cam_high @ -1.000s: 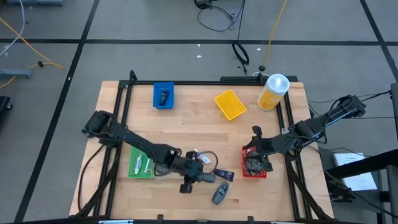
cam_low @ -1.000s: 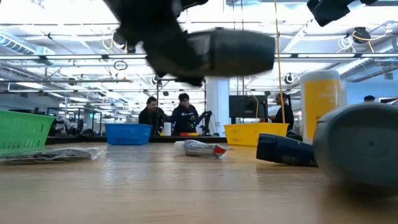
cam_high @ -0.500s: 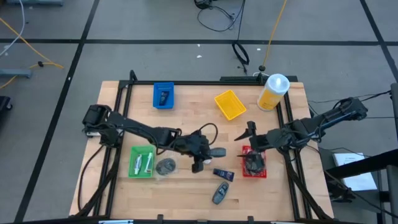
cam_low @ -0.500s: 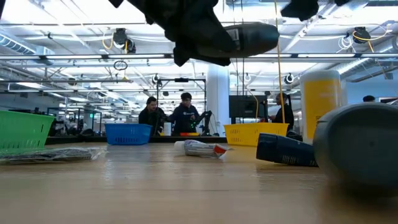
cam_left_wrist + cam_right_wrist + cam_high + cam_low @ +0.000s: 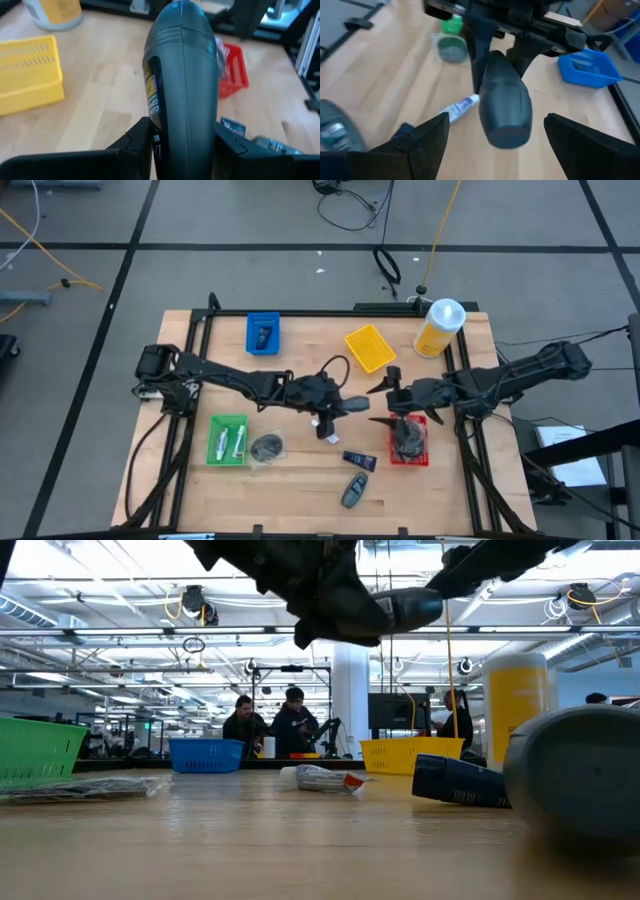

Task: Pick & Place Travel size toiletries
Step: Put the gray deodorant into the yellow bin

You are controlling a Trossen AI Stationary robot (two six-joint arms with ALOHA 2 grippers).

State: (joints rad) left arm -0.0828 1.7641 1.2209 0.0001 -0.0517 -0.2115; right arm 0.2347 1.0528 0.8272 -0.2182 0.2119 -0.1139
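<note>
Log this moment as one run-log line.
left gripper: shut on dark-grey oblong piece, midair | right gripper: open, facing it | handover pending

Left hand (image 5: 385, 610) grips dark-grey oblong piece (image 5: 412, 606) above white tube (image 5: 322, 779).

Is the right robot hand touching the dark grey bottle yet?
Apart. The right wrist view shows the right gripper with jaws wide, a clear gap either side of the dark grey bottle, held by the left gripper.
</note>
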